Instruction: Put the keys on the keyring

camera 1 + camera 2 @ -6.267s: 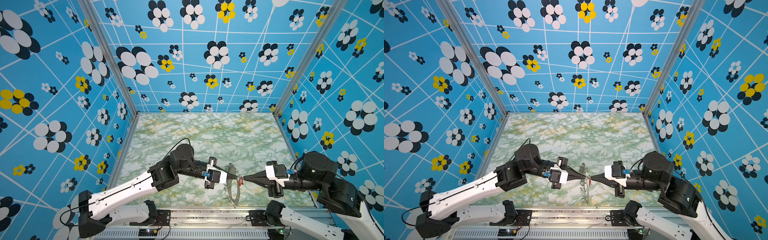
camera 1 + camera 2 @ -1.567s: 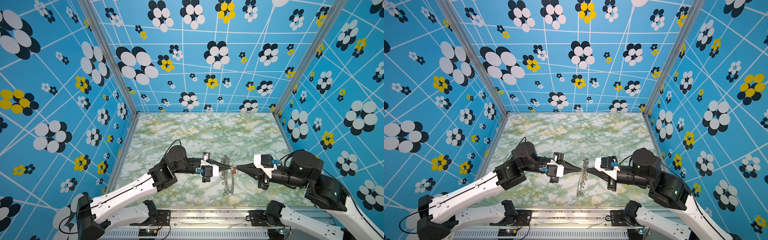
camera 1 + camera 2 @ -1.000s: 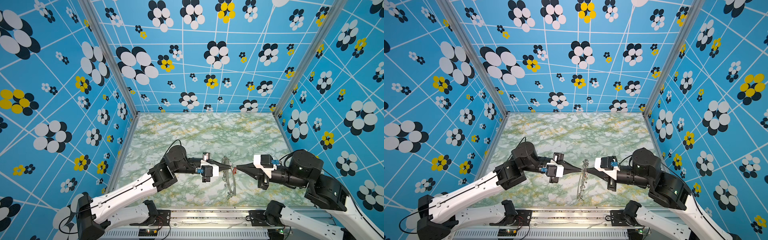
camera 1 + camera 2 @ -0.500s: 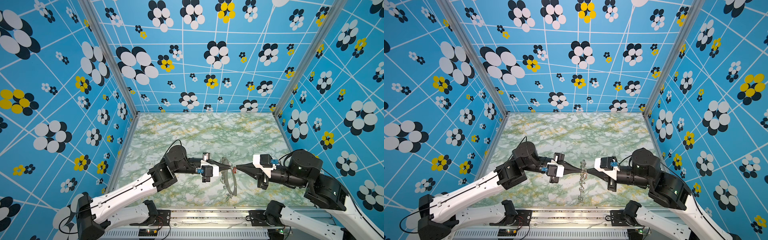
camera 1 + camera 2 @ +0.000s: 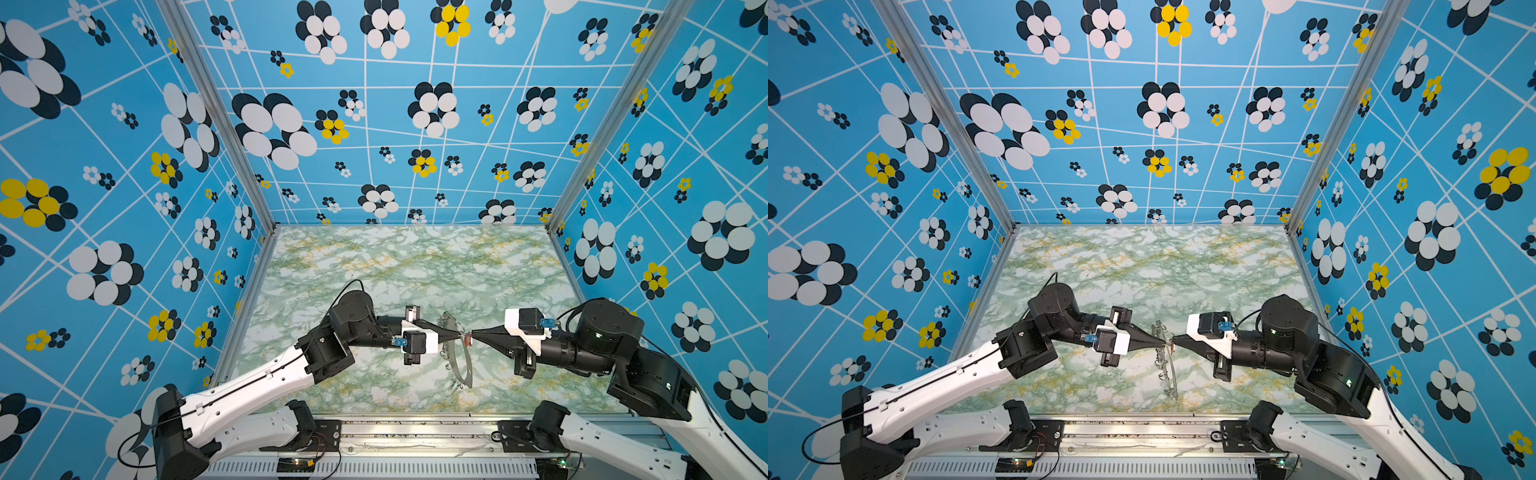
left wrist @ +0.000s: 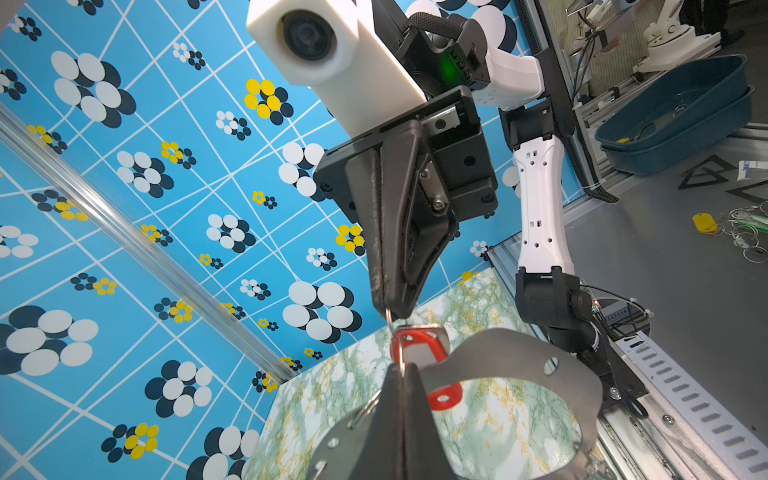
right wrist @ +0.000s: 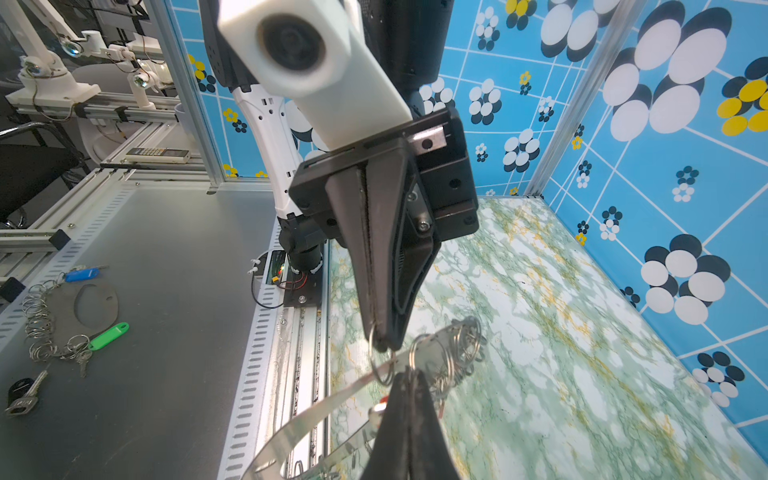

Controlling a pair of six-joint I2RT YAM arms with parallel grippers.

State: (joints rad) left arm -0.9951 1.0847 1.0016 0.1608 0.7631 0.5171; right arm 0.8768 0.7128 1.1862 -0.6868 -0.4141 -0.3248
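Nearest us, along the bottom edge of both top views, runs the metal base rail (image 5: 415, 432) that carries the two arm mounts. From there the arms reach in to the lower middle of the frame, where the left gripper (image 5: 458, 335) and the right gripper (image 5: 474, 334) meet almost tip to tip. Both pairs of jaws are pressed fully together. The left one pinches a thin wire ring at the rim of the keyring (image 5: 466, 365). This grey crescent plate hangs nearly edge-on just below the two tips, with its silver rings bunched at its upper end. Its lower end hangs well clear of the surface. The right one grips the fine wire loop of the red key tag (image 5: 467, 341), which sits between the tips, right against the plate. In the left wrist view the tag (image 6: 455, 392) shows at centre, partly behind the plate's rim. Beyond them the green marbled tabletop (image 5: 415, 270) fills the middle of the frame. Farthest back, the blue flowered walls (image 5: 374, 124) close the upper half.
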